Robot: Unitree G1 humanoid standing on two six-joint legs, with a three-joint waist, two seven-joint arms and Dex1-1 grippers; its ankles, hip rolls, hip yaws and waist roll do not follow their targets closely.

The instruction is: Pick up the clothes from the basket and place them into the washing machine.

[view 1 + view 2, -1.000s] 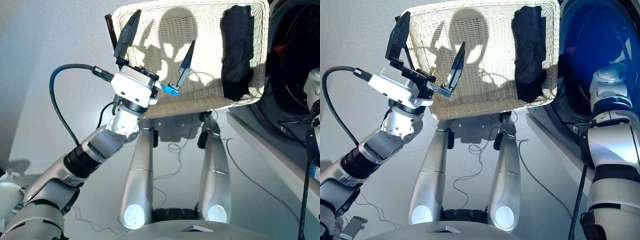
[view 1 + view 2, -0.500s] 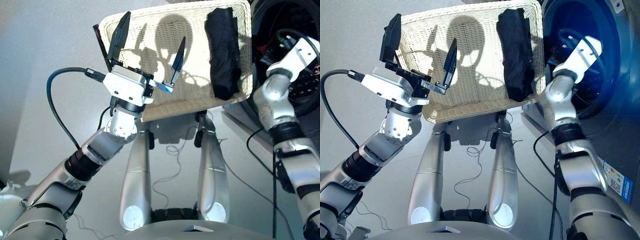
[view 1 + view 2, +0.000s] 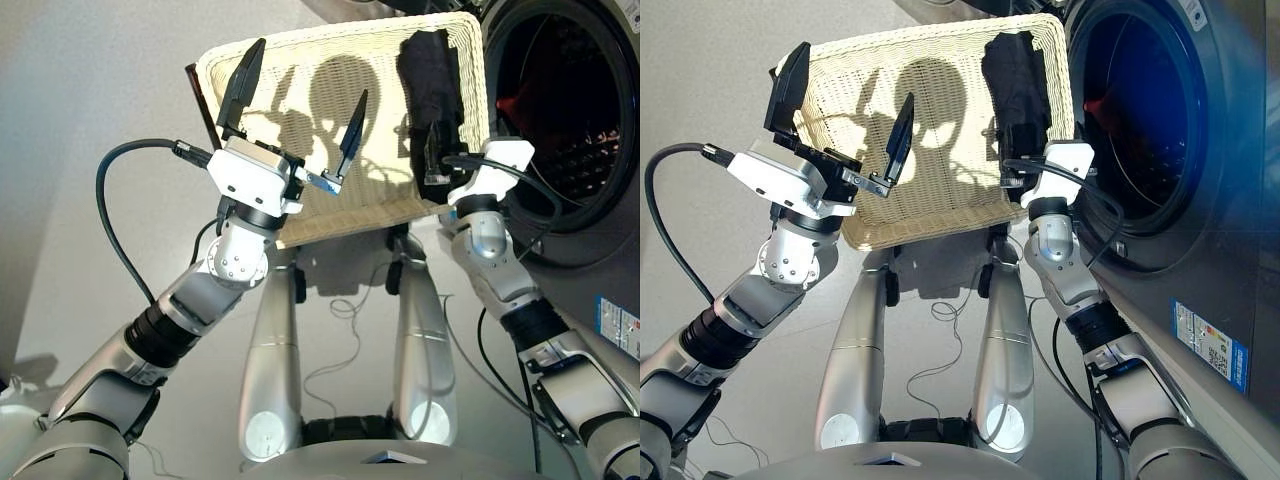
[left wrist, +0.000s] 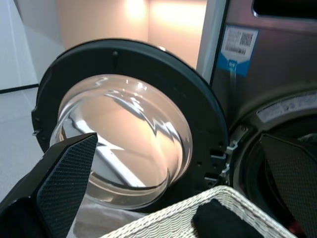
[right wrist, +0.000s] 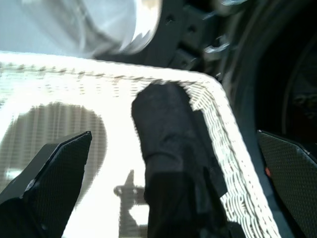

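The cream-white wicker basket (image 3: pixel 300 60) lies ahead with one black garment (image 3: pixel 430 80) along its right side. My left gripper (image 3: pixel 298 105) hovers open over the basket's left half, with nothing between its fingers. My right gripper (image 3: pixel 435 150) is open at the near end of the black garment, which lies between its fingers (image 5: pixel 59 168) in the right wrist view. To the right stands the washing machine (image 3: pixel 1220 200) with its porthole open, and something red (image 3: pixel 515 102) shows inside the dark drum. Its glass-bowl door (image 4: pixel 124 141) stands open beyond the basket.
A thick black cable (image 3: pixel 105 220) loops off my left wrist. Thin cords (image 3: pixel 340 330) trail on the grey floor below the basket. A label (image 3: pixel 1200 340) sits low on the machine's front. A dark slat (image 3: pixel 200 100) stands at the basket's left corner.
My right arm has swung out of the drum area and come to the black garment in the basket. The view has shifted right. The left gripper has stayed open over the basket.
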